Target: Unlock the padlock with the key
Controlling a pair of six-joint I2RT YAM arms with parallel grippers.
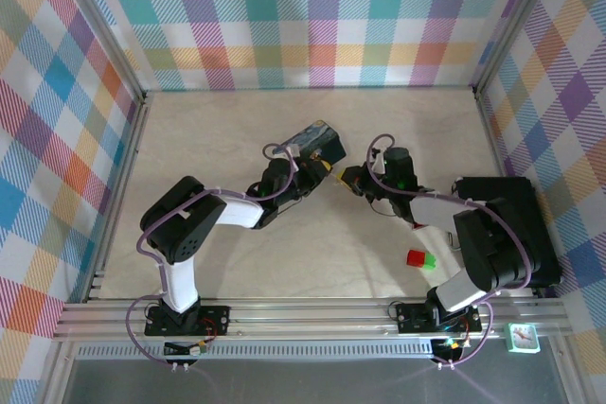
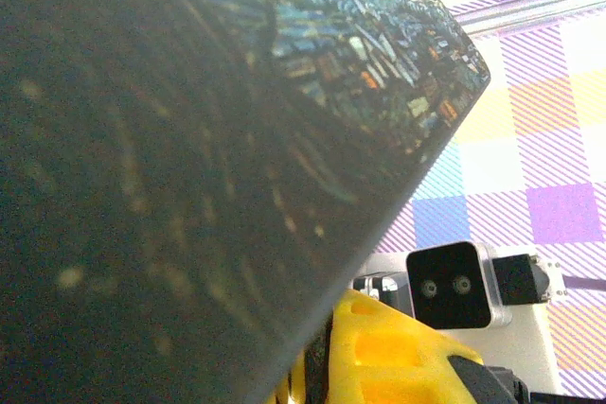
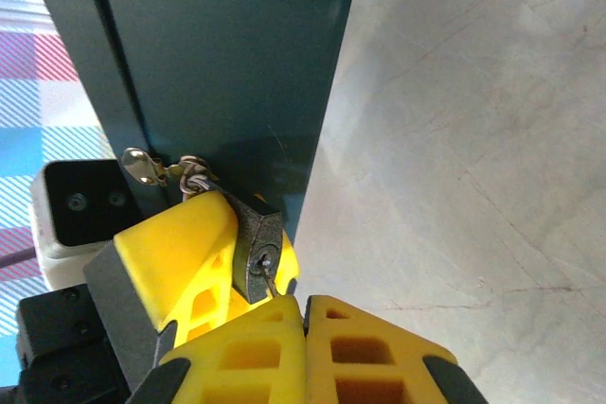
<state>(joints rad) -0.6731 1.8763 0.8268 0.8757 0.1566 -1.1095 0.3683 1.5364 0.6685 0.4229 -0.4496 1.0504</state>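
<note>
The small black padlock (image 3: 254, 251) hangs from the hasp (image 3: 142, 166) of the blue painted tin (image 1: 317, 139), whose dark side (image 3: 218, 73) rises behind it. The yellow fingers (image 3: 185, 248) of my left gripper (image 1: 317, 169) are shut on the padlock's body from both sides. The thin silvery key (image 3: 272, 281) has its blade in the keyhole. My right gripper (image 3: 305, 314) is shut on the key just below the lock. In the top view the right gripper (image 1: 348, 177) meets the left one in front of the tin.
A red block (image 1: 415, 257) and a green block (image 1: 430, 258) lie on the table near the right arm. A black box (image 1: 516, 224) sits at the right wall. In the left wrist view the tin's lid (image 2: 237, 139) looms close, with the right wrist camera (image 2: 450, 286) beyond.
</note>
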